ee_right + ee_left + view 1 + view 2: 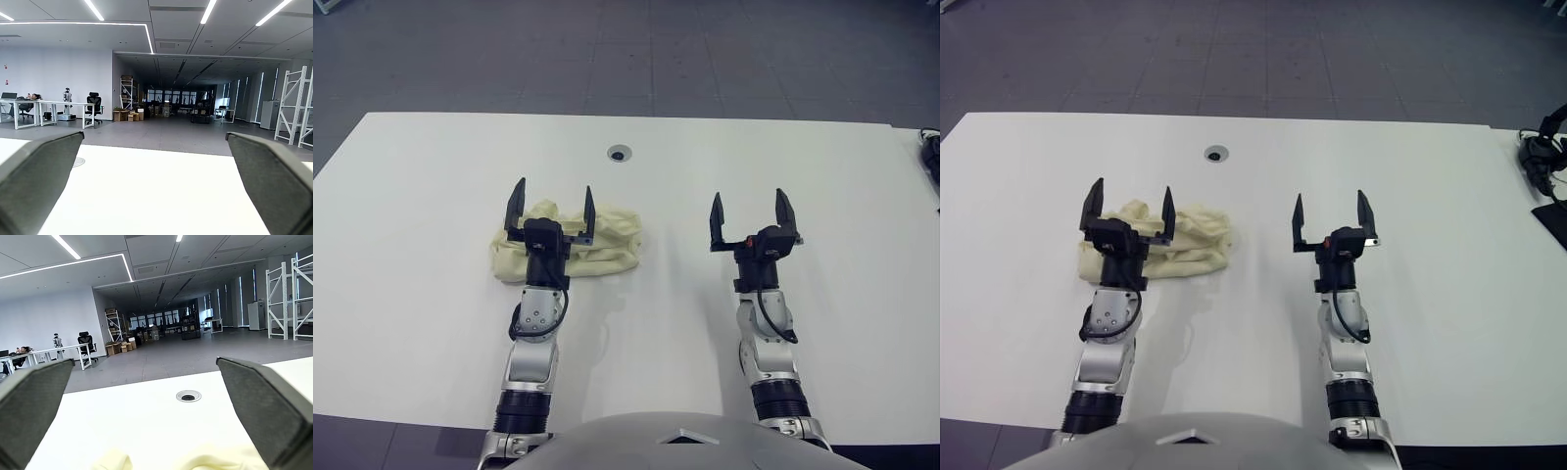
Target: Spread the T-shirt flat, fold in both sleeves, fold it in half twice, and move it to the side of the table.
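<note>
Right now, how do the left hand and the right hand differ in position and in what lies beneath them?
The left hand is over the crumpled T-shirt; the right hand is over bare table. The table's round hole lies ahead of the left hand and a little to its right, but well off to the right hand's left. Shared: both are open, fingers pointing away from the robot, holding nothing.
</note>
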You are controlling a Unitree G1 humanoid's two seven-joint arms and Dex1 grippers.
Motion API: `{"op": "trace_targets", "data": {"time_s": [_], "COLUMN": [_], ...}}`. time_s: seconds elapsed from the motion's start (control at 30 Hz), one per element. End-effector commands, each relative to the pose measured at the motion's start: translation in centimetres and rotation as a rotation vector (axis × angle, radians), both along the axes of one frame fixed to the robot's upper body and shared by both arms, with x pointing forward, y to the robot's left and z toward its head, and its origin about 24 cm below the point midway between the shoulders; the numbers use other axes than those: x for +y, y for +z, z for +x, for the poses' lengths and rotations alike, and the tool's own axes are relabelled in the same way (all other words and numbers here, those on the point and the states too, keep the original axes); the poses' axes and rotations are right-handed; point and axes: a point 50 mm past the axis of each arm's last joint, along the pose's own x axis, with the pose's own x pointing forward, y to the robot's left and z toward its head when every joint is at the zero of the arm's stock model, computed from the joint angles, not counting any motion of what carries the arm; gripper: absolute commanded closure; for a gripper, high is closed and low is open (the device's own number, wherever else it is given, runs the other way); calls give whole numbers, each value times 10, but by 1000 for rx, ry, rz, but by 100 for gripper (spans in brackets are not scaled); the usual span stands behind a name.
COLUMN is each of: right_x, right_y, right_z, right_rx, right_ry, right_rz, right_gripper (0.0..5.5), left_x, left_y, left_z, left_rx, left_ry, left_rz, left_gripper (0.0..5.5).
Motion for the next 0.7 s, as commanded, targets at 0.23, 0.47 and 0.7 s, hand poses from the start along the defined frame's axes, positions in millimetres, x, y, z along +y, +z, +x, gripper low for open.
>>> {"op": "trace_targets", "data": {"time_s": [0.23, 0.47, 0.7], "right_x": [4, 4, 4], "right_y": [0, -1, -2], "right_z": [-1, 0, 0], "right_rx": [6, 10, 15], "right_ry": [33, 32, 33], "right_rz": [-5, -6, -7], "right_gripper": [10, 10, 10], "left_x": [2, 1, 1], "left_y": [2, 2, 2], "left_z": [0, 0, 0], "left_rx": [-4, -6, -5], "left_ry": [1, -3, -7], "left_rz": [-10, -13, -18], "left_gripper": [11, 11, 11]}}
